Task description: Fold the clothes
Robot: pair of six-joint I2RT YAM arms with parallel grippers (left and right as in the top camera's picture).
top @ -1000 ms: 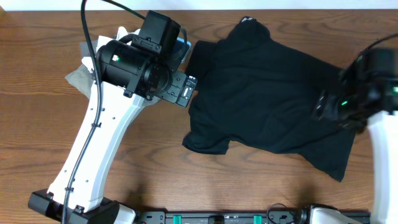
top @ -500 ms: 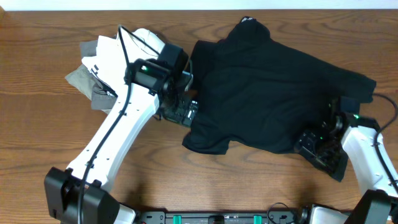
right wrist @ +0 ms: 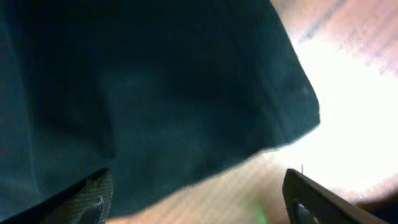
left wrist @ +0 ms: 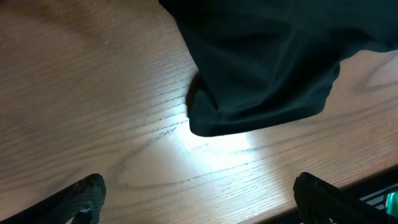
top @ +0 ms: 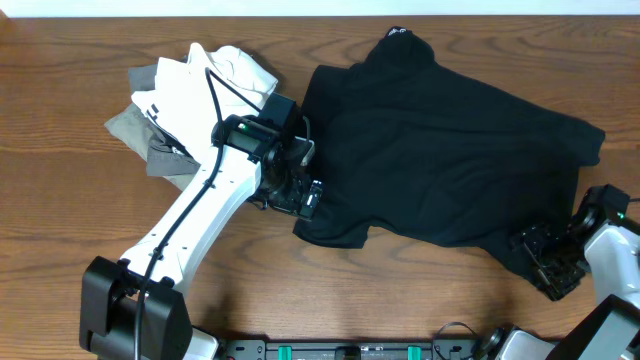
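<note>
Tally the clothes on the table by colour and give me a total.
Black: 1, the black T-shirt spread across the middle and right.
White: 1, the white garment on top of the pile at far left.
Grey: 1, the grey garment under it; overlapping layers may hide more.
Total: 3 that can be told apart.

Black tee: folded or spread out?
Spread out: the black T-shirt lies open and rumpled on the table, sleeve out.

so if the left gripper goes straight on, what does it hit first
Most likely the black T-shirt sleeve ahead of the left gripper, though depth is unclear; it may touch the table first.
</note>
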